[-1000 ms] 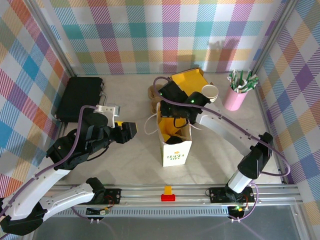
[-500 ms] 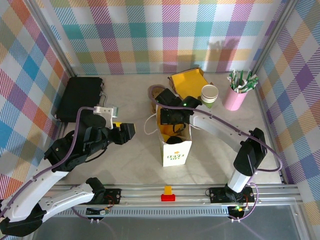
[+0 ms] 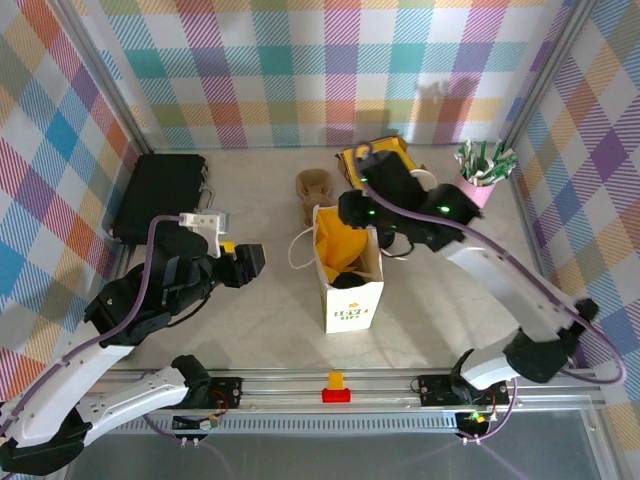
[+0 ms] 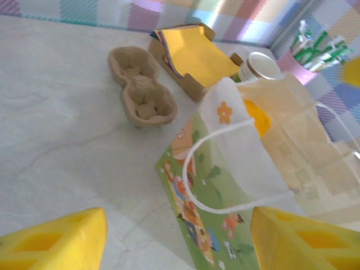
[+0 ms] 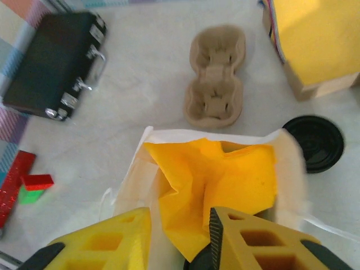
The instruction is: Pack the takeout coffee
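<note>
Takeout coffee (image 3: 346, 279) sits inside paper bag (image 3: 352, 305), below parted right fingers (image 5: 259, 247).

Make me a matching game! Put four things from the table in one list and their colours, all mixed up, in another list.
Things:
1. case
2. cup tray
3. straw holder
4. bag

Colours:
A. pink
B. white outside, cream inside
C. black
D. brown

Pairs: 1-C, 2-D, 3-A, 4-B
</note>
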Controlling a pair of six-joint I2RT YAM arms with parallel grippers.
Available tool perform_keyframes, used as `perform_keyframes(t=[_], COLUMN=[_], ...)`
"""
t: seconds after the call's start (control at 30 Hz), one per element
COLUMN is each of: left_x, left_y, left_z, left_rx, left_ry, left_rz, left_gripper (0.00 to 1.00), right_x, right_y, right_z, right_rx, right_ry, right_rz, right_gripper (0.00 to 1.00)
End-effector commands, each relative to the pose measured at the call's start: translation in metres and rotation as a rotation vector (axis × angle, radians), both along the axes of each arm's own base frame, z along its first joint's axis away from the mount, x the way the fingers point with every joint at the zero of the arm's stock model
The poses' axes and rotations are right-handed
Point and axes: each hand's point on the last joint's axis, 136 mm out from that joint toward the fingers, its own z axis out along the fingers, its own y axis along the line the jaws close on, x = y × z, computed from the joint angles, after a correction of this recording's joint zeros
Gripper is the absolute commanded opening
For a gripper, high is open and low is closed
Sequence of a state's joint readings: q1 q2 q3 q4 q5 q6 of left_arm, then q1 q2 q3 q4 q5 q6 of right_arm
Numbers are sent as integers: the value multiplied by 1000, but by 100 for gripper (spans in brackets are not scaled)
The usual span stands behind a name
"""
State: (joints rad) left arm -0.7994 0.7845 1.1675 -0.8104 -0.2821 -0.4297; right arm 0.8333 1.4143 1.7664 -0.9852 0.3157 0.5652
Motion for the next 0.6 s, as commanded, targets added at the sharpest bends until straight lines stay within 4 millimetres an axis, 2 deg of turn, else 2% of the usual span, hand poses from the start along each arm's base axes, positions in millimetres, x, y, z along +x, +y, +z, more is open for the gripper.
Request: perform_keyframes(t=[0.0, 0.1, 0.17, 0.27, 0.33, 0.4, 0.57], left_x=[16, 28, 35, 46, 53, 60, 76], left_y=[22, 39, 53, 72, 86, 98, 124], left_z=[14, 19, 20, 14, 8, -1, -45], left_rx=[58, 117, 161, 232, 274, 313, 358], left_ry=[-89, -151, -189, -227, -238, -252, -248], left_rz=[126, 236, 322, 432, 506, 564, 649], left_gripper=[71, 77, 85, 98, 100, 100, 100], right_x=[1, 4, 5, 8, 10, 12, 21], right_y=[-42, -85, -113, -154, -177, -197, -235], right_z=[10, 10, 1, -21, -39, -57, -114], right_rx=[-41, -44, -57, -75, -101, -118, -135], right_ry=[-50, -77, -82, -71, -70, -70, -66], right_rz=[-62, -146, -210, -318, -386, -439, -547], right_gripper=[38, 45, 50, 58, 65, 69, 79])
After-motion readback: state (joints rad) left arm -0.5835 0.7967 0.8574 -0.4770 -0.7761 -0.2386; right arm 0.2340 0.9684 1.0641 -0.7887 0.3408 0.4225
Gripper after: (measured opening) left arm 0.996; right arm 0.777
